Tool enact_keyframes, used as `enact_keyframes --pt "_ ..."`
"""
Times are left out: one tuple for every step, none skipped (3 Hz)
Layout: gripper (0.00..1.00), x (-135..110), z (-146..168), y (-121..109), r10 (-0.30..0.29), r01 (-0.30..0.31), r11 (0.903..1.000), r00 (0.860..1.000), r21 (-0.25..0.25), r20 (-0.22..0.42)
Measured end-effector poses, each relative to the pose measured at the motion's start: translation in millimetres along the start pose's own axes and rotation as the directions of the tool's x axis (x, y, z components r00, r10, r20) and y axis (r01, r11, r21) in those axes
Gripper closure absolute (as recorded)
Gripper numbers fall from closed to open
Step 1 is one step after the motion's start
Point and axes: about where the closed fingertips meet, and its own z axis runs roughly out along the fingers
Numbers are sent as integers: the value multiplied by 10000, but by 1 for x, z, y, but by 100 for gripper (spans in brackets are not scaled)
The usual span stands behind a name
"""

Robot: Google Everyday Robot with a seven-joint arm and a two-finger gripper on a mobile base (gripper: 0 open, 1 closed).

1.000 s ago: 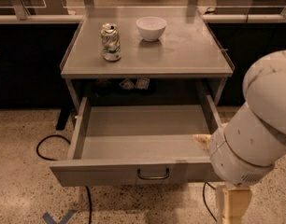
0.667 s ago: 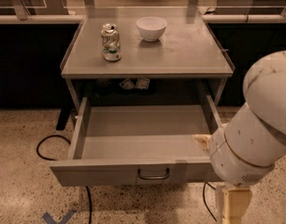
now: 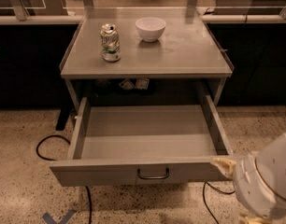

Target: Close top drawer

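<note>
Grey drawer (image 3: 147, 136) under a grey table (image 3: 185, 50), on a speckled beige floor (image 3: 21, 134).
White bowl (image 3: 150, 28), silver-and-green can (image 3: 110, 42), dark handle (image 3: 153, 174); cream gripper (image 3: 225, 164) at the drawer's front right corner, white arm (image 3: 264, 185).

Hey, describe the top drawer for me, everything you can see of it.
The top drawer is a wide, shallow tray of grey, metal-looking sheet, pulled far out from under the tabletop and sitting level. Its flat front panel carries a small dark loop handle at the centre. Nothing shows inside it. The gripper sits at its front right corner, seemingly touching the rim.
</note>
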Motion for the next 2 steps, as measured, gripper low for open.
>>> enact_keyframes --pt "0 24 44 36 1123 -1036 9816 9926 -1607 461" --pt "0 21 48 27 1189 -1108 9821 9919 -1522 452"
